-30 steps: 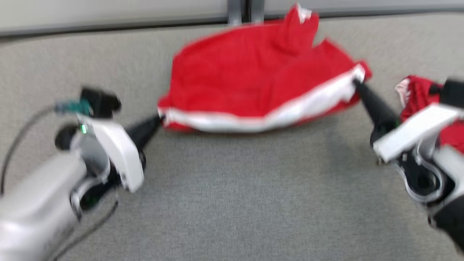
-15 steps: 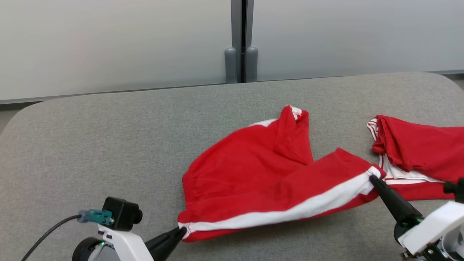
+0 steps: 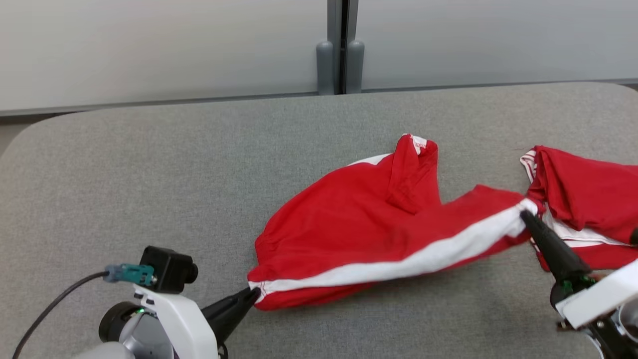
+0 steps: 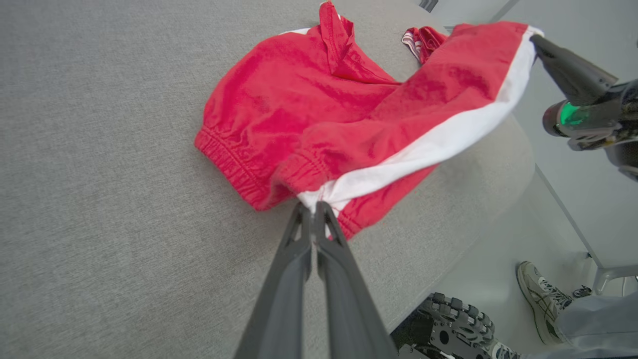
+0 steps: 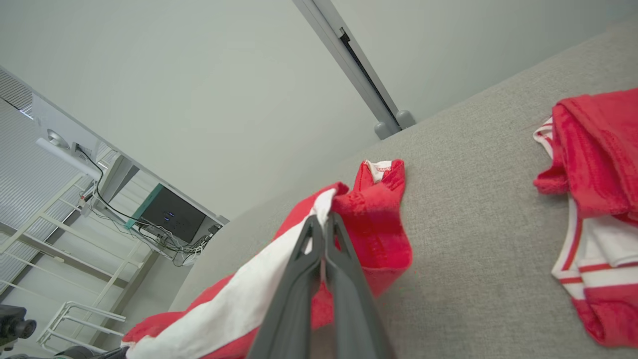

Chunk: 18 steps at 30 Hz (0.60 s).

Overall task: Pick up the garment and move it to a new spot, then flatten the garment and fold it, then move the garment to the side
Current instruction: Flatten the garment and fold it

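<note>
I count two red garments on the grey table: the red shorts with one white side stripe that I am working, right of centre, and a second red-and-white garment bunched by the right edge, just beside the shorts' raised end. A small white patch sits at the shorts' rumpled peak; I cannot read anything on it. Both arms are on the shorts. My left arm comes in low from the lower left, fingers angled up and to the right, and the left gripper is pinched tight on the elastic waistband where the stripe ends. My right arm reaches in from the lower right, fingers slanting up and left, and the right gripper is clamped on the stripe's far end at the leg hem. That striped edge hangs stretched between the two tips, off the cloth surface, while the rest of the shorts lies on the table. In the left wrist view one person's shoe stands on the floor beyond the table.
</note>
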Motion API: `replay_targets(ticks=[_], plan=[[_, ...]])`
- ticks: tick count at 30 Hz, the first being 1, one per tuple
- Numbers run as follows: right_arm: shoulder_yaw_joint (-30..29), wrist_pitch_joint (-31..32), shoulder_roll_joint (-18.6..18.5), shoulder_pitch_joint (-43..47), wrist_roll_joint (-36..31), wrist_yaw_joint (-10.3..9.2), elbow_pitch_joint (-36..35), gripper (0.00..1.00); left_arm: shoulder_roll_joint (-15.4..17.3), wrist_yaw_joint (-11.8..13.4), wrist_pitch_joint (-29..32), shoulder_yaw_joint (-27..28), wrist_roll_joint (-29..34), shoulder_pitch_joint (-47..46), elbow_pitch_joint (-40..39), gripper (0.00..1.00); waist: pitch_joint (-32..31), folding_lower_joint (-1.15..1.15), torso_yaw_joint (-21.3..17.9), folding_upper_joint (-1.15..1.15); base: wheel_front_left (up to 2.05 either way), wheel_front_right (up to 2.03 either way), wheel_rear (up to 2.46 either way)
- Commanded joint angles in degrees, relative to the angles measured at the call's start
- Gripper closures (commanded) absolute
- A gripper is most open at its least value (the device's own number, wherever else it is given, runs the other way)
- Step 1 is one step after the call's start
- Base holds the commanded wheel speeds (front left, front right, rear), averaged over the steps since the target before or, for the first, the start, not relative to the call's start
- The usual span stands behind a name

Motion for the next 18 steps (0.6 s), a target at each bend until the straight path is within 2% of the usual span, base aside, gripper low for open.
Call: replay_targets(ticks=[1, 9, 18], plan=[[-0.4, 0.0, 0.3, -1.1, -0.5, 0.12, 0.3, 1.0, 0.0, -0.3, 0.3, 0.4, -0.1, -1.1, 0.5, 1.0, 1.1, 0.0, 0.0, 0.0, 0.0, 0.0, 0.0], [-3.3, 1.7, 4.1, -10.3, -2.8, 0.12, 3.4, 1.0, -1.7, -1.6, 2.5, 2.9, -1.1, -6.6, 5.1, 1.0, 8.0, 0.0, 1.5, 0.0, 0.0, 0.0, 0.0], [-3.5, 5.0, 6.9, -23.0, -5.2, 0.11, 10.6, 1.0, -6.1, -4.1, 5.8, 4.0, -0.7, -14.3, 12.7, 1.0, 15.6, 0.0, 4.1, 0.0, 0.0, 0.0, 0.0]])
